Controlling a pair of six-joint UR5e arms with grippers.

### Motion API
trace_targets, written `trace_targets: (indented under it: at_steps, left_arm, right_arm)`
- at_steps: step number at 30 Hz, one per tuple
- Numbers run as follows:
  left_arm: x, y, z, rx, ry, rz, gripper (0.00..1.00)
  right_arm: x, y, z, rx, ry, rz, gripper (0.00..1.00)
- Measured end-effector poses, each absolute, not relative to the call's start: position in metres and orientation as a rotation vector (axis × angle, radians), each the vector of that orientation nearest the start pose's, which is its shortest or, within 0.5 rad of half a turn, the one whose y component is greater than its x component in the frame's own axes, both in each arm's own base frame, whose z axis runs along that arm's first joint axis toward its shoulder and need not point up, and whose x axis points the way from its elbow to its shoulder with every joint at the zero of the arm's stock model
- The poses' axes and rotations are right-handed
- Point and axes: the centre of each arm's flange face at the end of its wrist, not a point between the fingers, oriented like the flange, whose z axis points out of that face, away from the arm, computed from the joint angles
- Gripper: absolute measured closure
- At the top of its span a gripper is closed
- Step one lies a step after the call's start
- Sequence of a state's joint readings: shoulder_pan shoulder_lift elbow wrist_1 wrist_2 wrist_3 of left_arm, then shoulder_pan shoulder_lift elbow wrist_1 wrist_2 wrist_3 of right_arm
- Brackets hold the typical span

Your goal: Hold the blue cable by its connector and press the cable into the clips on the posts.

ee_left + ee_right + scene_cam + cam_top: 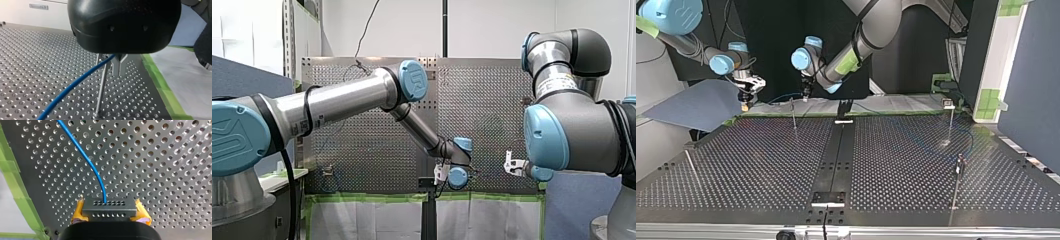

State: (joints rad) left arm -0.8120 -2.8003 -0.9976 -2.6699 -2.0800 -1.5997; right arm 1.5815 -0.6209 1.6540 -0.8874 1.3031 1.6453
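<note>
Blue cable (88,161) comes out of a grey connector (109,210) drilled with rows of small holes. My right end effector (109,205) is clenched on that connector, with its yellow pads (79,213) pressed against the two ends of the block. From the connector the cable arcs away above the perforated metal table (162,170), near the green tape (15,185) along the table's edge.

In the left wrist view the cable climbs from low over the table up to my left end effector (117,66) and meets it right under the black housing. It passes just beside a thin metal post (101,92) standing in the table. I cannot tell whether this end effector is clenched on the cable or released.

In the top view both end effectors hang over the table's far edge, my right one at the view's left and my left one nearer the middle, close behind that post. Two more posts (951,122) stand well apart at the view's right.
</note>
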Motion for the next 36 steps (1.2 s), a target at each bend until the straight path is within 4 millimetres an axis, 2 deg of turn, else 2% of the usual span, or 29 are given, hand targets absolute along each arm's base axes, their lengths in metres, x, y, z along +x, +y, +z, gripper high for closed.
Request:
trace_targets:
  at_steps: [9,18,23,33,36]
  left_arm:
    - [0.487,-0.621,-0.042,0.268,1.691,-0.191,1.0]
    - [0.501,-0.612,-0.044,0.251,1.691,-0.183,1.0]
    - [0.516,-0.607,-0.052,0.25,1.7,-0.185,1.0]
    - [0.546,-0.596,-0.048,0.22,1.69,-0.196,1.0]
    - [0.552,-0.593,-0.053,0.222,1.696,-0.195,1.0]
  right_arm:
    - [0.168,-0.626,-0.039,1.49,-1.251,1.41,1.0]
    - [0.17,-0.626,-0.039,1.495,-1.249,1.414,1.0]
    - [0.17,-0.626,-0.039,1.494,-1.248,1.414,1.0]
    - [0.172,-0.629,-0.037,1.487,-1.243,1.421,1.0]
    - [0.173,-0.633,-0.034,1.479,-1.238,1.428,1.0]
